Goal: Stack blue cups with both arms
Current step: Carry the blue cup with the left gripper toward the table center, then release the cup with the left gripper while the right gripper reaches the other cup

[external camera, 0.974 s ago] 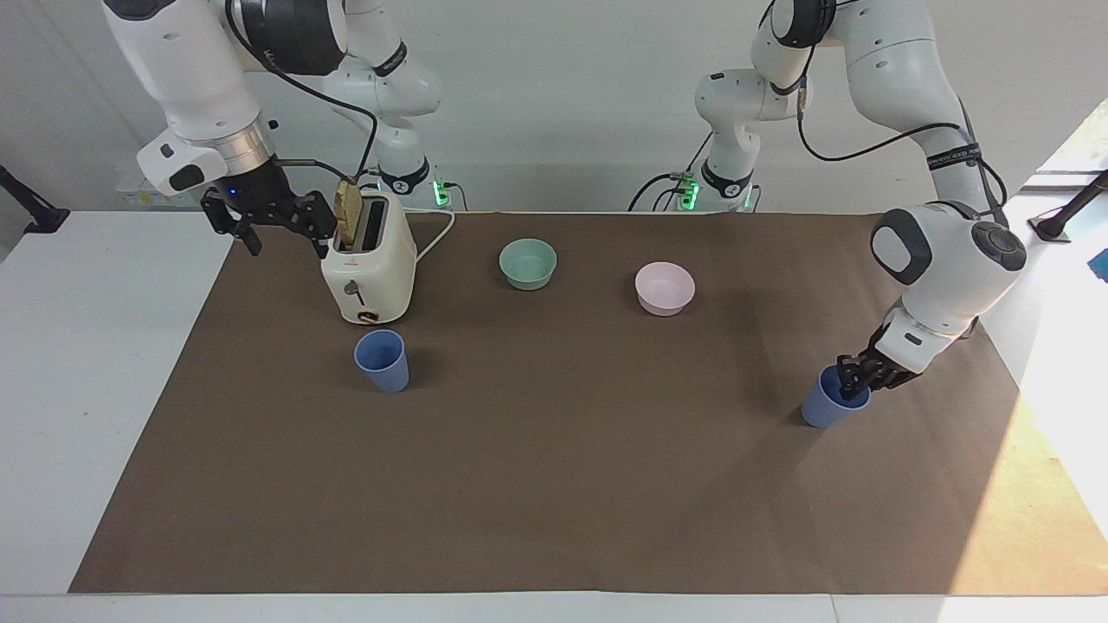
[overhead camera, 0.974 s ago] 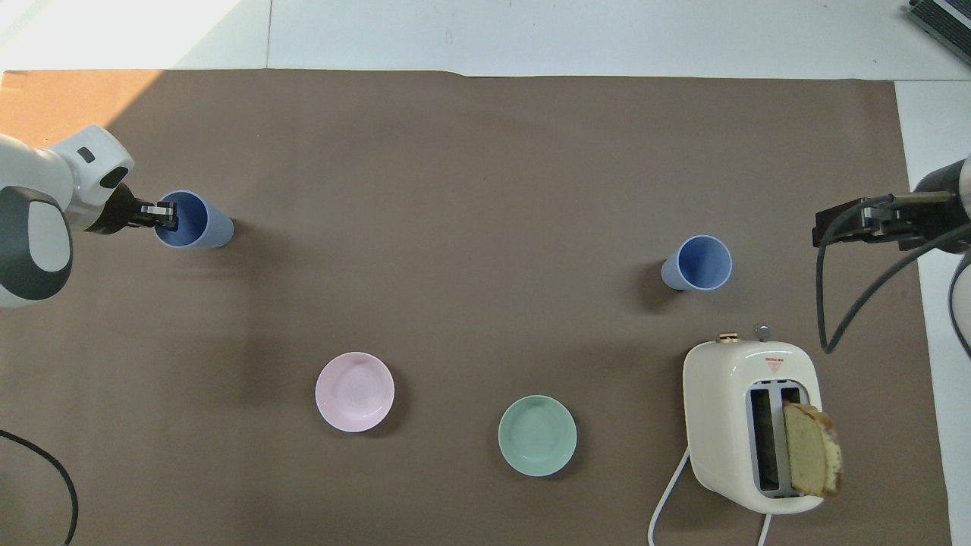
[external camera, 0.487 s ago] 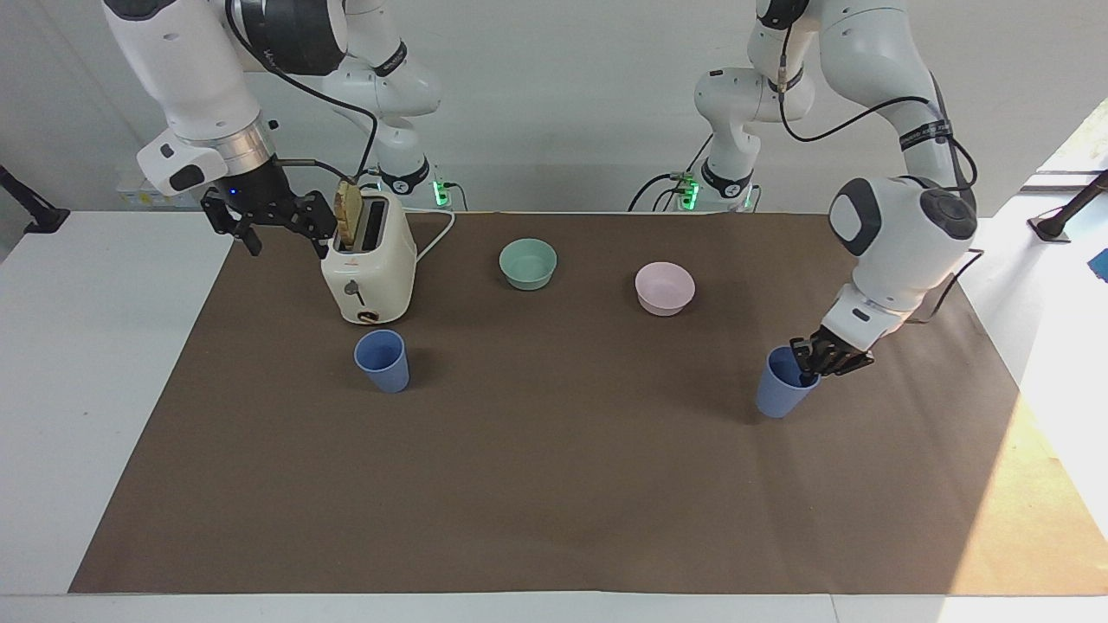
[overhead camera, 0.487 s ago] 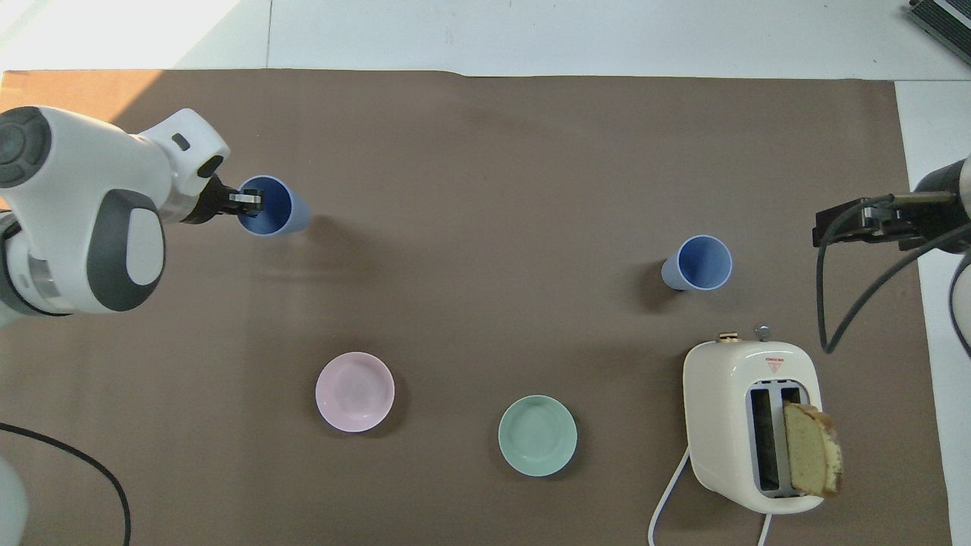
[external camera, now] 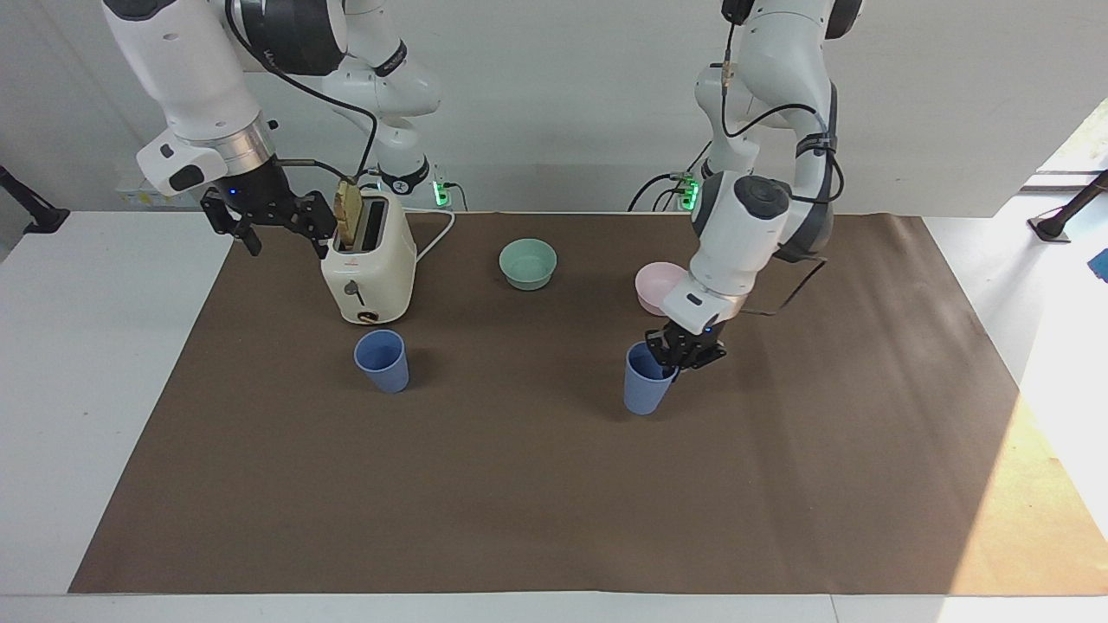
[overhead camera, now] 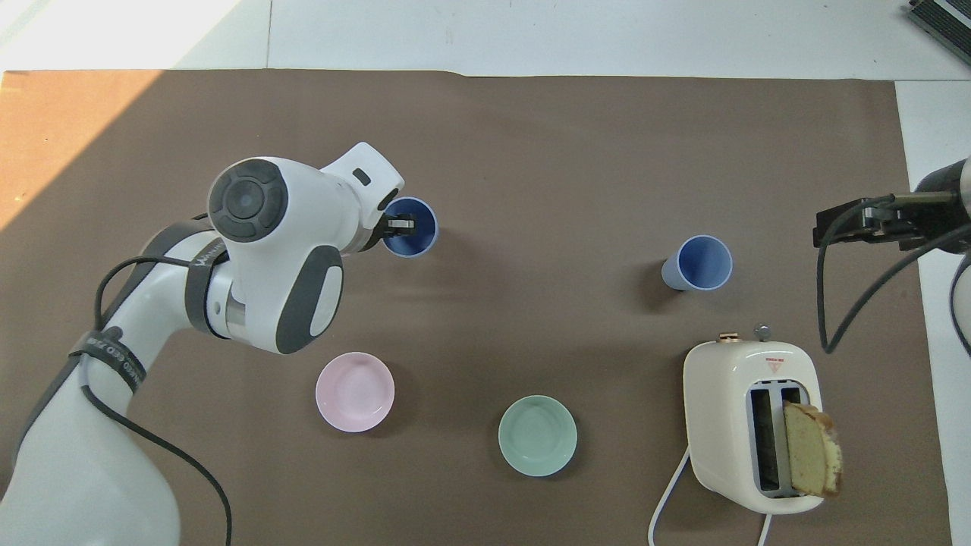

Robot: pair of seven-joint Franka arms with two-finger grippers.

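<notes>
Left claw [external camera: 673,359] clenched on rim of one cup [external camera: 645,389] — carried from the left arm's end of the worktop to mid-mat since a second ago, now over the mat near the pink bowl [external camera: 655,288], cup tilted a bit; contact with mat hard to tell. Other cup [external camera: 382,360] unmoved, upright on the mat just beside the toaster [external camera: 368,260], farther from the robots than it. Right claw [external camera: 270,223] released, fingers spread, hanging over the mat edge beside the toaster, same spot as before — waiting.

Brown mat [external camera: 554,484] over white worktop [external camera: 86,346]; sunlit patch at the left arm's end; plain pale wall. Teal bowl [external camera: 528,262] and bread slice [external camera: 349,212] in toaster slot unchanged.

Pink bowl partly hidden by left arm in facing view; right arm cut off at overhead edge.
</notes>
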